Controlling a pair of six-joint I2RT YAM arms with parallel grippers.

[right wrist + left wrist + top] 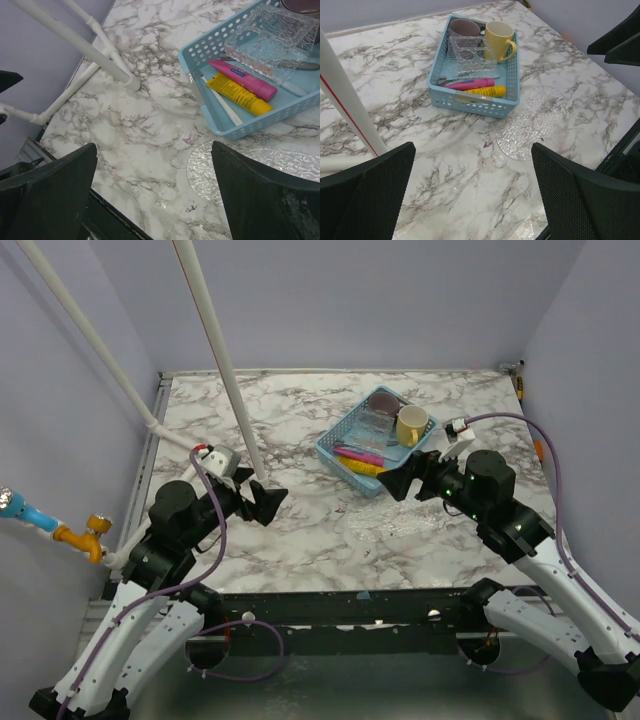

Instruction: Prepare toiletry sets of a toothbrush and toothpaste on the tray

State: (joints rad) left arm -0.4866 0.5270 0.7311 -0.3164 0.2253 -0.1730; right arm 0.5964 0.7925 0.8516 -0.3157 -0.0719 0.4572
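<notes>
Both arms are poised above the near part of the marble table (300,540). The left gripper (266,502) and the right gripper (399,480) have their jaws spread wide, with nothing between them. Below the right gripper, a clear embossed tray (532,122) lies flat on the marble, just beside the near wall of a light blue perforated basket (512,82).

The toiletry things all lie inside that basket, at its near end. The yellow tube (487,91) is nearest the wall, and the pink tube (470,84) lies alongside it, touching. Both carry small print that is too fine to read. A pale stick-like brush (220,100) lies along the basket's side, and a grey brush (300,65) is partly under a clear textured box (470,50). Beyond the box stand a yellow mug (498,37) and a purple mug (464,27).
</notes>
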